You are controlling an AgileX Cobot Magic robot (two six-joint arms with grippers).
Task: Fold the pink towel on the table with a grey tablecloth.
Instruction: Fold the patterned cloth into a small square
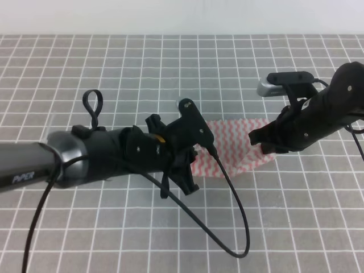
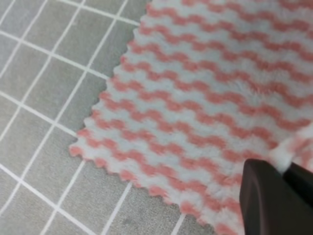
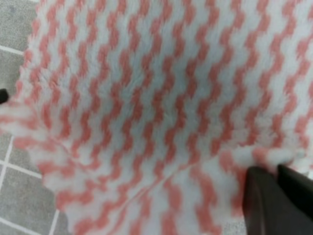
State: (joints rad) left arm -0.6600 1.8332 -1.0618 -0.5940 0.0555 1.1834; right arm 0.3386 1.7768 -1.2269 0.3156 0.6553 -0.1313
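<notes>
High view: I note the pink towel (image 1: 242, 147) at centre right of the counter (image 1: 114, 68), long axis left to right, between both arms. Left wrist view: left jaws pinch its lower-right edge. Right wrist view: right jaws pinch a raised fold. Soft, light, limp; I would grip corners

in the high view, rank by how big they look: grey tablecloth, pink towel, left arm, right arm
1. grey tablecloth, fills nearly the whole view.
2. left arm, though it is nearer the camera, so its apparent size is inflated.
3. right arm and pink towel look about alike; both arms hide part of the towel, so I would not rank them.
</notes>
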